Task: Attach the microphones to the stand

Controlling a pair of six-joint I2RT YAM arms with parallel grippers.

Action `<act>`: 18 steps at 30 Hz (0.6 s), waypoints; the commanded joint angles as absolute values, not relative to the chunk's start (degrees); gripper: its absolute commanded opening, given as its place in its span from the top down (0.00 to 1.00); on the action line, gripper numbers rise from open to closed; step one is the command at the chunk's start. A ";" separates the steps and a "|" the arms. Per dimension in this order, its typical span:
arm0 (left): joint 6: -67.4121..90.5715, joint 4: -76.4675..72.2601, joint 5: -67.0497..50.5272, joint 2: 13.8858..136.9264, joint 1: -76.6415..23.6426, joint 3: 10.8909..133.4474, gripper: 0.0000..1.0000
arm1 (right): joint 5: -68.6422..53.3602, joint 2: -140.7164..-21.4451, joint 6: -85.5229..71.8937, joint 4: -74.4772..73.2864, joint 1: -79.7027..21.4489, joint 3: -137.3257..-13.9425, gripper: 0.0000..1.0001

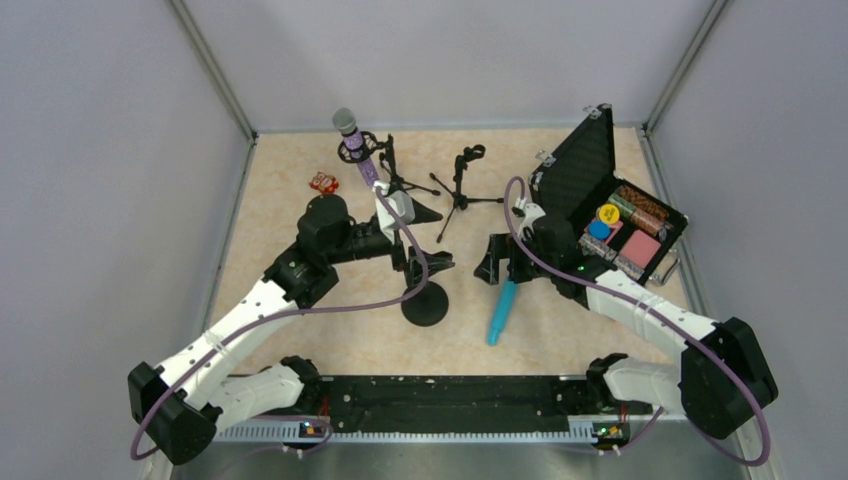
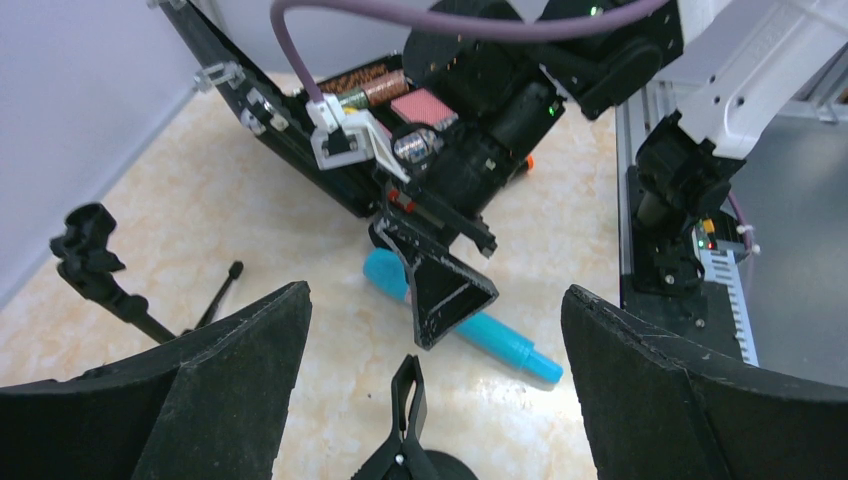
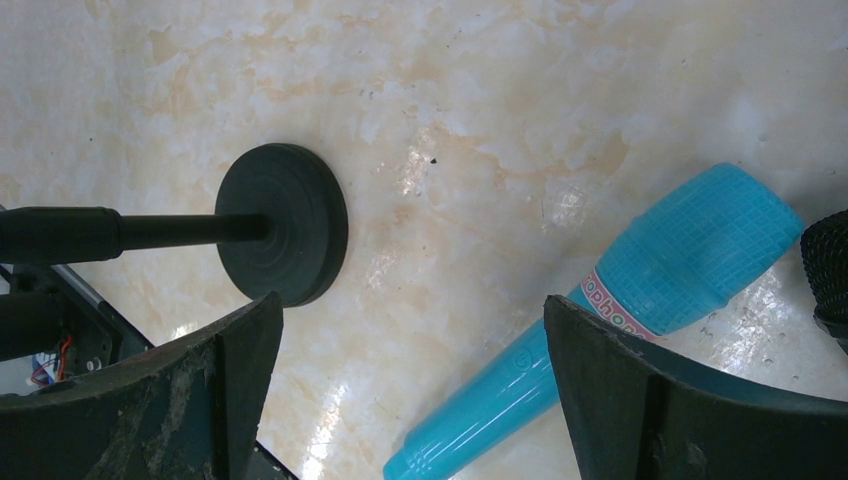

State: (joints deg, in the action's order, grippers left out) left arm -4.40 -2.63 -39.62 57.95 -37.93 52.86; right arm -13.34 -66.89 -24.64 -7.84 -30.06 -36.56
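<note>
One open container: a black case (image 1: 575, 170) at the right rear of the bench (image 1: 300, 200), with its lid propped upright and its tray lying toward the right wall.
Case contents: a yellow disc (image 1: 608, 213), a blue disc (image 1: 598, 229), a pink block (image 1: 640, 248) and some brownish packs (image 1: 640, 205), packed close together.
Purple microphone (image 1: 350, 135): clipped into the rear-left stand (image 1: 388, 160), tilted, silver head uppermost.
Turquoise microphone (image 1: 500, 315): flat on the bench right of centre, in front of the case, its thick end pointing toward the case.
Round-base stand (image 1: 425, 303): upright at mid-bench, near the turquoise microphone but not touching it.
Tripod stand (image 1: 462, 175): rear centre, between the rear-left stand and the case.
Left pincer (image 1: 432, 238): spread wide and gripping nothing; the round-base stand's clip sits low between its fingers.
Right pincer (image 1: 497, 262): spread wide and gripping nothing, low over the thick end of the turquoise microphone.
In the way: the right arm's wrist crowds the space between case and turquoise microphone; the left arm reaches across in front of the rear-left stand.
Stray item: a small red thing (image 1: 322, 182) at rear left.
</note>
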 commanded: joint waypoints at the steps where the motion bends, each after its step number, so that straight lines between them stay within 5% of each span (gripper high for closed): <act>1: -1.19 -10.63 -38.68 55.91 -38.07 54.80 0.01 | -14.26 -67.23 -25.42 -7.38 -28.69 -39.75 0.01; 18: -3.52 -10.02 -32.92 54.43 -38.06 52.87 0.01 | -15.21 -67.57 -25.95 -7.47 -27.26 -39.90 0.01</act>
